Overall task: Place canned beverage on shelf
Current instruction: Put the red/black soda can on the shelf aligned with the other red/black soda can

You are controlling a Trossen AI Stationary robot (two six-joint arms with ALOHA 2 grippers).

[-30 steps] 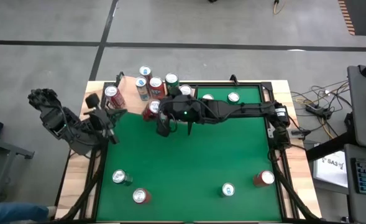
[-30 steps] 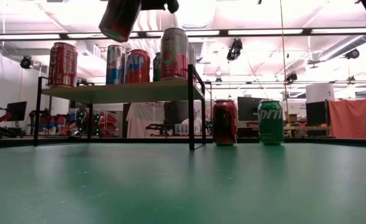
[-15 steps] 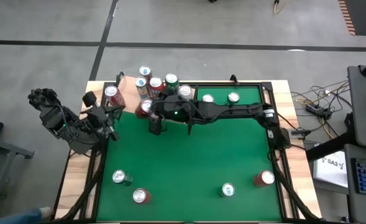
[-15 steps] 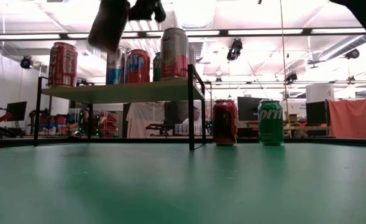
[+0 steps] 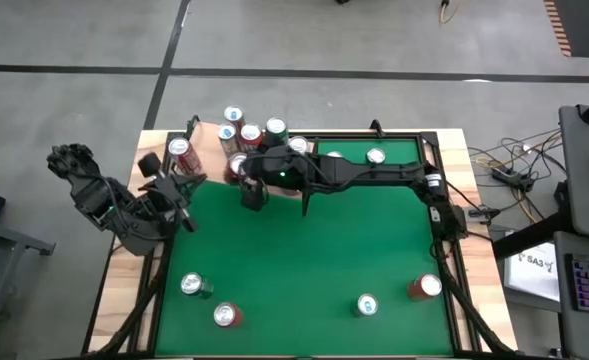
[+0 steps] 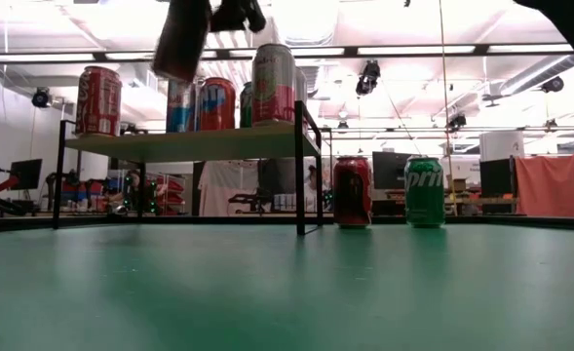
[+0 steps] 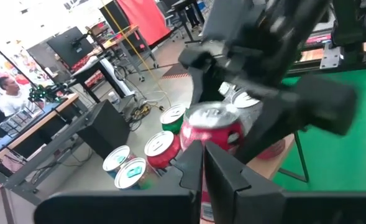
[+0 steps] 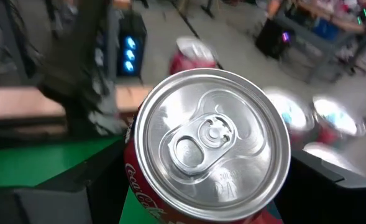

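Note:
A red Coca-Cola can hangs in my right gripper, which is shut on it. It sits just above the middle of the near edge of the shelf, a pale board on dark legs at the table's far left. In the low view the held can is higher than the cans standing on the shelf. My left gripper is shut on nothing and waits at the table's left edge, pointing toward the shelf. My right gripper pinches the can's side wall between its two fingers, one on each side, below the rim. The fingers come nearly level from the table's right side. The can is lifted clear and slightly tilted, its top up.
Several cans crowd the shelf's far part, and one stands at its left end. On the green table a red can and a green can stand at the far edge. Several more cans stand along the near edge.
My right gripper has carried the red can toward the table's left and far edges, closer over the shelf. The can has stayed lifted clear throughout.

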